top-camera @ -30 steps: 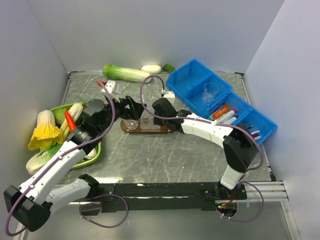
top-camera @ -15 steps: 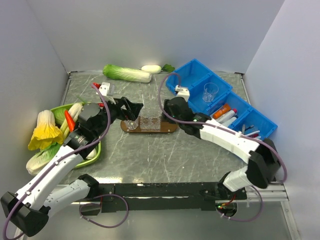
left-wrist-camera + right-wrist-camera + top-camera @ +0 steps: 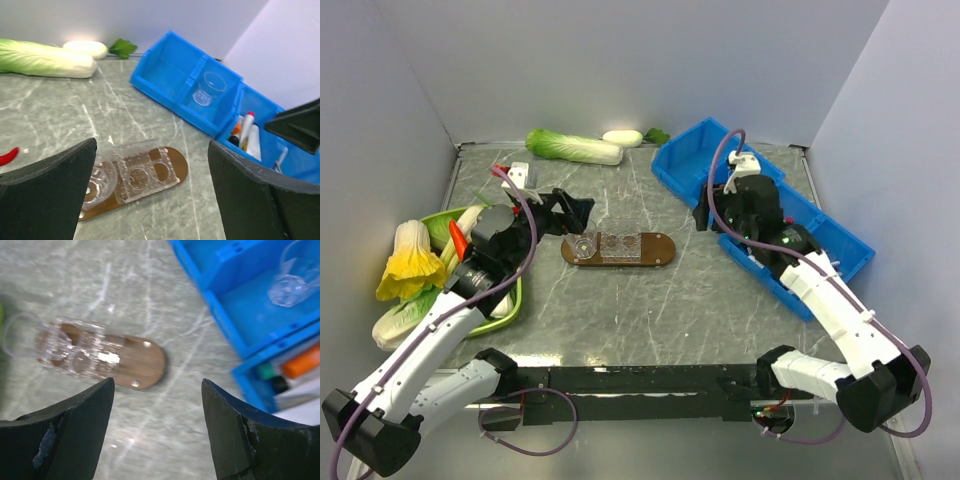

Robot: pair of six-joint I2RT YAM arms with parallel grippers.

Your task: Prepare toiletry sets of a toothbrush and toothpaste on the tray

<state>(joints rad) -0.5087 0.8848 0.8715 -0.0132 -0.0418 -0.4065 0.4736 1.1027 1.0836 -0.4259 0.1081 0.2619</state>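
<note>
Right gripper (image 3: 157,405) spread wide, empty, over blue bins' (image 3: 220,305) left wall. Toothpaste (image 3: 301,363) lay in bin compartment to its right; tray (image 3: 146,365) to its left. Right arm nearer. Left gripper (image 3: 152,150) agape, empty, near tray.

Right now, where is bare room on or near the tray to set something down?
The tray's right end is bare; a clear cup and a clear holder fill its left and middle. The table is free on the tray's near side. Crowded: green dish of vegetables at left, blue bins at right.
</note>
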